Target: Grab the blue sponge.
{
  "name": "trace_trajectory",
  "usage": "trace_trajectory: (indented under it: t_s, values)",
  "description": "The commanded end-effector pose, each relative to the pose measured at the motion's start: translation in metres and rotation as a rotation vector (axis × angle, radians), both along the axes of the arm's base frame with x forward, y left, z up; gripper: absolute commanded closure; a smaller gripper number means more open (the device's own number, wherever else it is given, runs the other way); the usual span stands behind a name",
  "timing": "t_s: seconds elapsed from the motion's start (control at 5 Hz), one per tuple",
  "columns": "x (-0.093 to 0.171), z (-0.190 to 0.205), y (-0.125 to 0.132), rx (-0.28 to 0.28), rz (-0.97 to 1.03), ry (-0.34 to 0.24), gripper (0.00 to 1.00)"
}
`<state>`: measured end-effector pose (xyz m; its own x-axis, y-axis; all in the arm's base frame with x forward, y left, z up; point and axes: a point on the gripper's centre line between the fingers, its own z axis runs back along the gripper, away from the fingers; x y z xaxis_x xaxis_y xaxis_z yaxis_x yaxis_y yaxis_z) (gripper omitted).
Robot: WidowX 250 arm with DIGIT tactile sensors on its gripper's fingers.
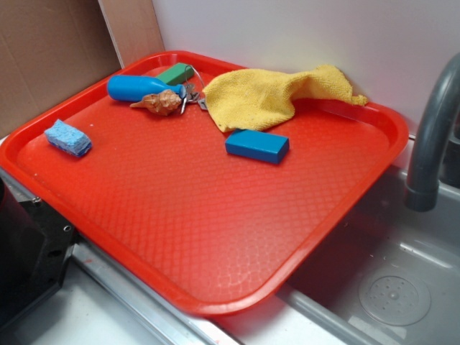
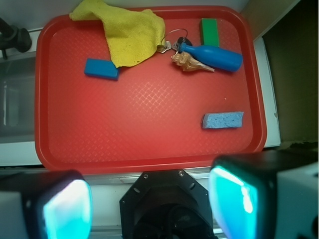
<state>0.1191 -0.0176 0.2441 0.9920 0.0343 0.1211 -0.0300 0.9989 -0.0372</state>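
Exterior view: catches the red tray (image 1: 215,244) from a low slant, with the blue sponge (image 1: 68,138) lying flat at the tray's left edge in the left of the frame, well apart from everything else. Along the top: blue bottle (image 1: 140,88), green block (image 1: 175,73), seashell (image 1: 159,103) touching the bottle, keys (image 1: 192,97), yellow cloth (image 1: 277,95) draped over the far rim. Just below the cloth, dark blue block (image 1: 256,146). At right, grey faucet (image 1: 435,136) over a sink (image 1: 392,287). No claw visible from this angle.

Wrist view: looks straight down, shows the whole tray (image 2: 149,154) at once and the claw (image 2: 149,201) itself across the bottom of the frame. Fingers (image 2: 234,199) spread wide, released, nothing between them, both glowing cyan. Held high and short of the tray's near rim. Sponge (image 2: 223,120) sits at lower right of the tray, above the right finger, untouched. Bottle (image 2: 214,56) and shell (image 2: 189,62) upper right, cloth (image 2: 127,32) upper left.
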Motion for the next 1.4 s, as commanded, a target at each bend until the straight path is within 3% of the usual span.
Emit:
trace_trajectory:
  t_s: [0.0, 0.2, 0.4, 0.6, 0.8, 1.2]
  values:
    - [0.0, 0.0, 0.0, 0.0, 0.0, 0.0, 0.0]
    - [0.031, -0.05, 0.047, 0.105, 0.245, 0.094, 0.0]
    - [0.052, -0.08, 0.078, 0.033, 0.492, 0.084, 0.0]
    - [0.041, -0.095, 0.114, -0.01, 0.741, -0.054, 0.0]
    - [0.021, -0.112, 0.146, -0.065, 0.991, -0.09, 0.0]
    - [0.017, -0.147, 0.132, -0.003, 1.491, -0.026, 0.0]
